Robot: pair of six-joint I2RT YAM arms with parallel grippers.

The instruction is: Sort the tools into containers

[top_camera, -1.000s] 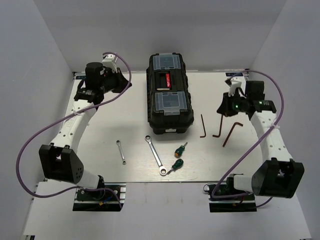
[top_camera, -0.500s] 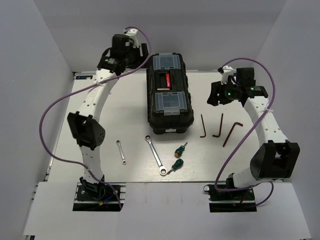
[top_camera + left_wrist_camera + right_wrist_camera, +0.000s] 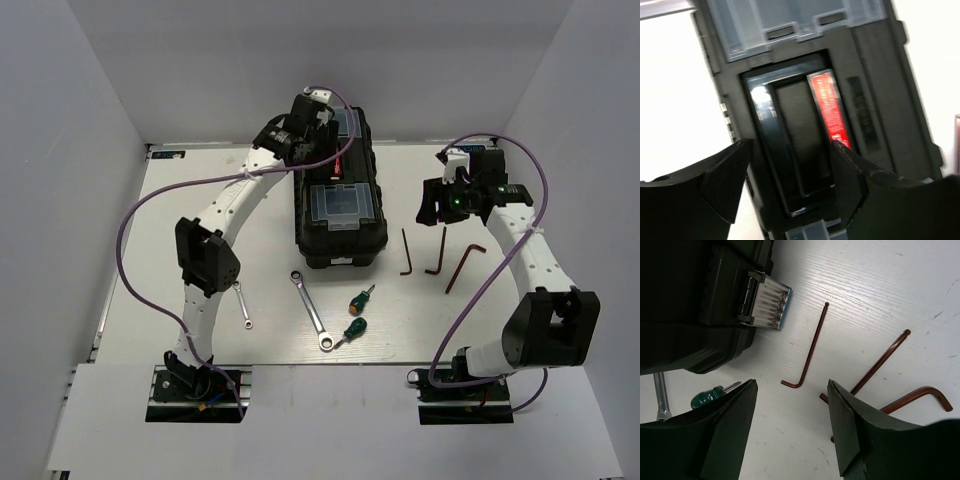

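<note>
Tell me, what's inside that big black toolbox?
Nothing shows: the toolbox is closed. Its lid carries two clear-lidded organisers and a red-marked handle. The organisers' contents are too small to tell. The main compartment is hidden under the lid.

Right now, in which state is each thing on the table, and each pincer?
Toolbox: lid closed.
Short wrench: lying loose, outside the toolbox.
Long wrench: the same.
Two screwdrivers: the same.
Three hex keys: the same.
Left pincer: open, empty, above the toolbox handle.
Right pincer: open, empty, above the hex keys.
</note>
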